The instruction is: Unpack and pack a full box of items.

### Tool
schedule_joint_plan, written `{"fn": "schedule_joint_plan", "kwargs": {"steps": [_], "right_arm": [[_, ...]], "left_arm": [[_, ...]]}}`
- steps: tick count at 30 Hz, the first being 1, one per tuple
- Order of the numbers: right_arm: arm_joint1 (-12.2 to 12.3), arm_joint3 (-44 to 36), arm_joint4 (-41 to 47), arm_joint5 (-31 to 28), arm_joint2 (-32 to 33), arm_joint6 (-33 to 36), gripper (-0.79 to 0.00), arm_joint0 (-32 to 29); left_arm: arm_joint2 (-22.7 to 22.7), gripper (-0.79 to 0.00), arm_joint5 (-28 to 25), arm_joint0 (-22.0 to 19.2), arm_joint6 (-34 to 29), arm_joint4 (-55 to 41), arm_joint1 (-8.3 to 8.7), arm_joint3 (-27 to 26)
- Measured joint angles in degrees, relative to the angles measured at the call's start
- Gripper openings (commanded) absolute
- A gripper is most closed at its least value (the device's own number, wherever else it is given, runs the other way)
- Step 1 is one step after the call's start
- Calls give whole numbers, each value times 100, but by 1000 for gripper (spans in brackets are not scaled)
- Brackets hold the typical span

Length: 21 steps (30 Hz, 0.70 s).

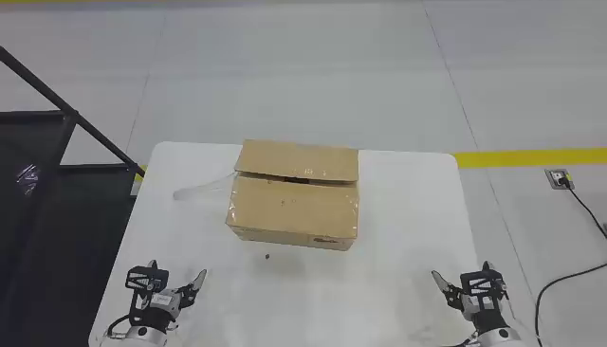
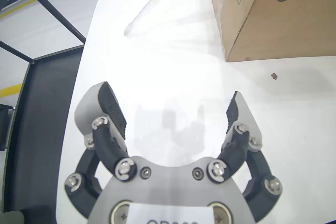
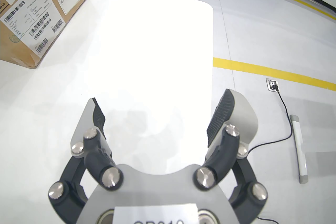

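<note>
Black ribbed rubber pads (image 2: 113, 107) on the left gripper (image 2: 170, 93) are spread wide, jaws fully splayed over bare white tabletop. Same deal on the right gripper (image 3: 160, 99): its pads (image 3: 219, 114) stand far apart too, with just table surface showing between them. Both hang on the near side of the cardboard box (image 1: 294, 205) and well apart from it, the left gripper (image 1: 171, 279) out past the box's left end and the right gripper (image 1: 467, 285) out past its right end.

Moving out, the box sits on the white table (image 1: 398, 290), about mid-width and toward the far half. Its top flaps are folded down but not quite flush, and you can see a dark gap along the seam where they meet. The end of the box (image 3: 34, 7) facing the right gripper is plastered with white barcode labels (image 3: 42, 22). The corner of the box (image 2: 275, 12) nearest the left gripper has printed handling symbols on one face. A clear plastic strip (image 1: 204, 191) trails off the box's left end and slopes down over the table. A tiny brown scrap (image 2: 274, 76) lies on the table just in front of the box's near face.

Off to the box's right, past the table edge, a yellow floor line (image 1: 531, 157) runs along the floor by a floor socket (image 3: 273, 85) with a black cable (image 3: 286, 114) plugged in. A white bar (image 3: 299, 149) lies beside that cable. To the box's left stands a black frame (image 1: 38, 205), right up against the table.
</note>
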Motion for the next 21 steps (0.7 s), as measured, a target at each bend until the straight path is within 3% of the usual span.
{"fn": "schedule_joint_plan", "kwargs": {"steps": [8,15,21], "right_arm": [[-17,-56,-120,-196,-159,-201,0,49],[-68,-362,634,-805,-502,-127,0,459],[-138,-389,1107,-900,-924,268,0,1210]], "left_arm": [[-17,0,39,-74,283,-87,-19,75],[-345,0,-742,-365,1439,-957,-29,318],[-612,0,-1414,-685,1475,-1377,2,441]]}}
